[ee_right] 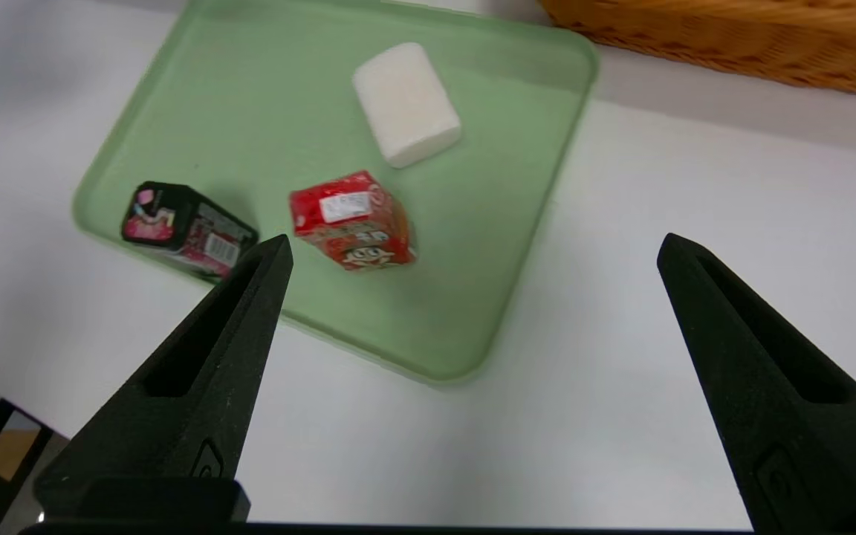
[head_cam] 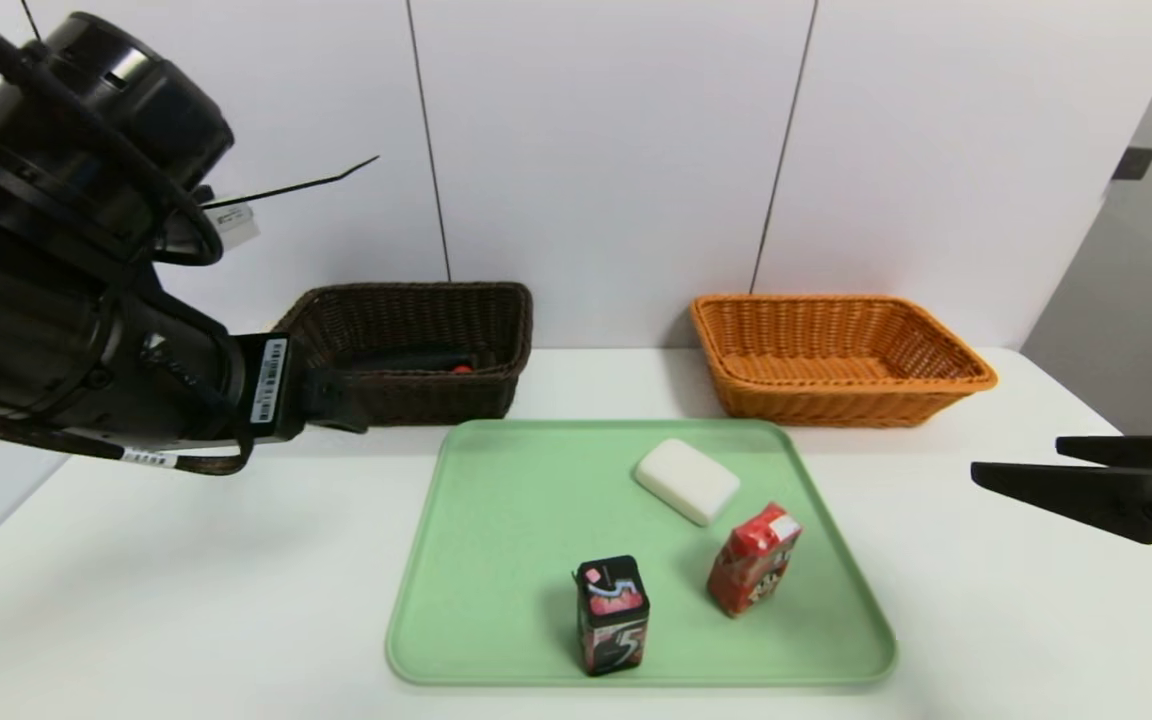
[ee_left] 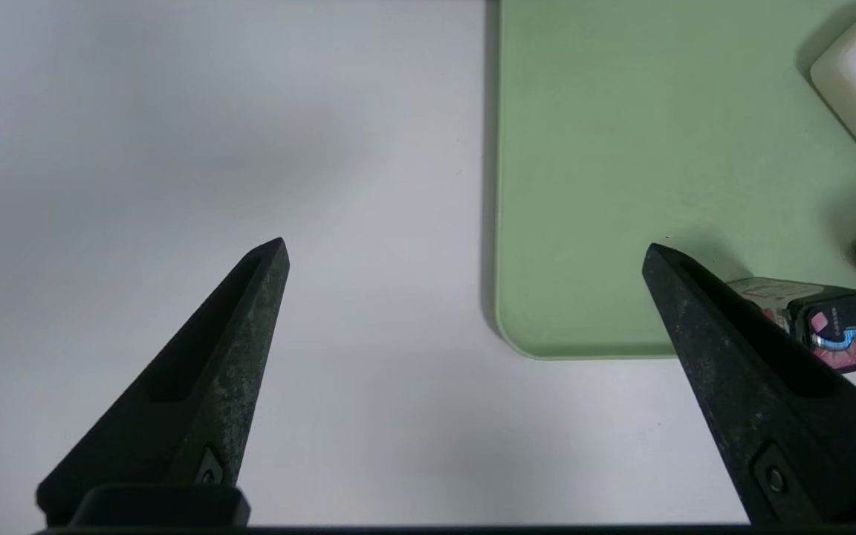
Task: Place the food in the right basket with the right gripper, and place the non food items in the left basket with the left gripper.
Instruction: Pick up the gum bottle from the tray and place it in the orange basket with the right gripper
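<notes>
Left gripper (ee_left: 465,249) is hanging wide open, empty, over bare table beside green tray's (ee_left: 584,327) edge; right gripper (ee_right: 472,245) is likewise gaping, empty, near that tray.

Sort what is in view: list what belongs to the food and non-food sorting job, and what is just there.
Belongs to the job:
- white block, red carton, black gum box, all on the tray
- dark brown left basket, already holding a black item with a red piece
- orange right basket
- left gripper and right gripper, both open

Just there:
- green tray
- white table

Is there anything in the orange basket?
No, the orange basket shows only its bare woven bottom.
</notes>
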You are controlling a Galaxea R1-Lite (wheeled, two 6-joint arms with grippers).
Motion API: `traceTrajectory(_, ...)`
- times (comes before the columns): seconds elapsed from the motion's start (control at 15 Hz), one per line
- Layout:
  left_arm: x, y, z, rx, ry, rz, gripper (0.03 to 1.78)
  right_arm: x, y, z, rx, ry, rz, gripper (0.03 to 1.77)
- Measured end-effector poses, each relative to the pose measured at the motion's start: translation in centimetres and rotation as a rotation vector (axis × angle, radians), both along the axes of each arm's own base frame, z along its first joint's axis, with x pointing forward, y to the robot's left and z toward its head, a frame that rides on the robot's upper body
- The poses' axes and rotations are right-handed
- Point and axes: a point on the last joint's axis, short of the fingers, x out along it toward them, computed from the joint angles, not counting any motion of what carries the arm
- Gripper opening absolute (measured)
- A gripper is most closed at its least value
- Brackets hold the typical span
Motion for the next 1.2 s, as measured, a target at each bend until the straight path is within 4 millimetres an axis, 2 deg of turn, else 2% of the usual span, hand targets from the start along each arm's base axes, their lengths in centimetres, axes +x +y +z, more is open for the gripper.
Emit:
traceTrajectory(0.2,-1.1,0.6,0.2,-0.008,-0.012,0.0,1.69,1.4,2.4,1.4,-0.007,-0.022,0.125,1.7)
traceTrajectory(0.6,-1.7,1.1,0.3,-0.008,-0.018,-0.006,1.69,4.1,7.8,3.2,-0.023,0.007,0.308,1.7)
traceTrajectory(0.93,-2.9,1.8,0.6,-0.008,-0.035,-0.016,1.69,5.4,13.0,1.8,-0.088,0.062,0.398,1.7)
traceTrajectory(1.2,-4.0,2.5,0.5,-0.006,-0.042,-0.021,1.69,5.4,17.0,-0.1,-0.169,0.109,0.447,1.7)
